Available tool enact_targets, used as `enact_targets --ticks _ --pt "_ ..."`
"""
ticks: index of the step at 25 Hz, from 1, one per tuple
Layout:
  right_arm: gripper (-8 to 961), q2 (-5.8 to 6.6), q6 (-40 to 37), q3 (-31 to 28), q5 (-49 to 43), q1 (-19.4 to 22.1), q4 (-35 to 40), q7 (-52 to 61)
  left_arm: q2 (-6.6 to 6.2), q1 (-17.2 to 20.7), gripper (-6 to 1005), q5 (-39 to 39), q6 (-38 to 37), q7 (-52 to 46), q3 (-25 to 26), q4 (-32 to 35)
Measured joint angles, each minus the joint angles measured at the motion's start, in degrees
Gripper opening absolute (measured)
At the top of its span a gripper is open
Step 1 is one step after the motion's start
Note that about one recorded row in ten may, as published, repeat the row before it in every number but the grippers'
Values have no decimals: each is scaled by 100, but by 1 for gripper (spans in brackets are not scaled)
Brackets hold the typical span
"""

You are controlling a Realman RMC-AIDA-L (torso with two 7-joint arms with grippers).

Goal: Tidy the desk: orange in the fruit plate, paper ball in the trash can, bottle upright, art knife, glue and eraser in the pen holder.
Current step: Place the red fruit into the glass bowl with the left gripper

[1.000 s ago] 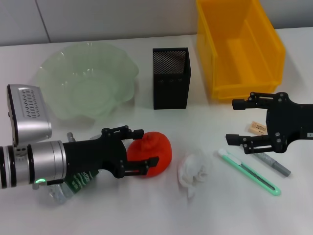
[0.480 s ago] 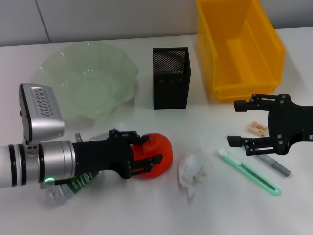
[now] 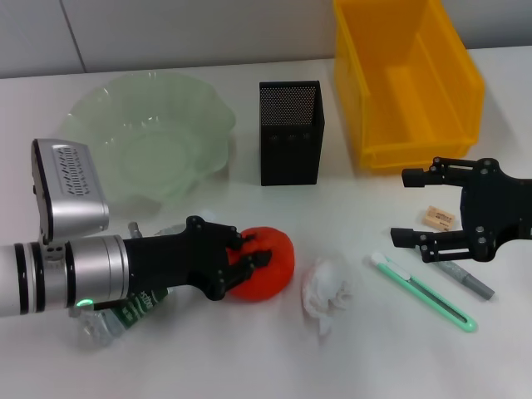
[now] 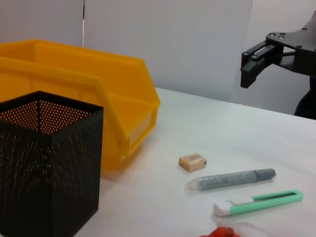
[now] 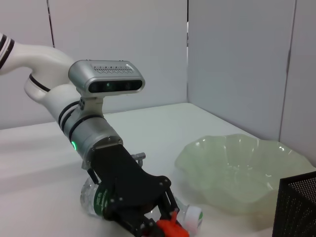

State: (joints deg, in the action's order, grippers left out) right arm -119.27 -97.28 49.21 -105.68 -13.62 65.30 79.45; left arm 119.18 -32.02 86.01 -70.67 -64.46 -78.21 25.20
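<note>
We are at the orange step: our left gripper (image 3: 248,258) has its jaws closed in on the orange (image 3: 268,264), which sits on the counter (image 3: 249,357) in front of the pen holder (image 3: 290,133), near the paper ball (image 3: 328,291). The fingers press the fruit from both sides, so we judge the grasp made or all but made — the orange looks not yet lifted. The fruit plate (image 3: 199,108) lies behind and to the left of the fruit, well apart from it, and holds nothing. What the next move calls for, by our reckoning, is a lift clear of the counter, then a carry back and leftward over the scalloped rim before letting go low in the dish, since a round fruit will roll. The bottle (image 5: 190,217) lies on its side under the left arm, so the lift should go straight up and not drag across it. Our right gripper (image 3: 432,209) hovers with jaws wide apart and nothing between them, just beside the eraser (image 3: 438,218) — the glue (image 3: 464,279) and art knife (image 3: 426,293) lie near, in front of the trash can (image 3: 407,79).
</note>
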Motion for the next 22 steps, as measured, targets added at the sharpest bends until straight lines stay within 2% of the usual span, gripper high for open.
enact_targets --ticks 7,10,12,15,17,18,22 --pt "823 0 -2 -70 -11 0 -2 0 0 48 179 -135 -267 74 -2 157" --pt "823 0 -2 -117 -24 1 -31 0 -9 214 153 -210 -461 18 34 557" --pt "823 0 -2 -137 -32 14 -68 -1 -9 214 144 -210 -461 18 34 557" --pt "823 0 12 -144 -24 68 -130 -31 -47 559 131 -602 -573 -13 60 1209" --pt "823 0 17 -144 -20 72 -154 -36 -47 559 122 -602 -573 -13 60 1209" --pt "823 0 22 -147 -14 76 -179 -43 -56 713 117 -822 -570 -2 104 1501" --pt "823 0 13 -149 -4 77 -235 -55 -55 816 91 -959 -526 30 447 1714"
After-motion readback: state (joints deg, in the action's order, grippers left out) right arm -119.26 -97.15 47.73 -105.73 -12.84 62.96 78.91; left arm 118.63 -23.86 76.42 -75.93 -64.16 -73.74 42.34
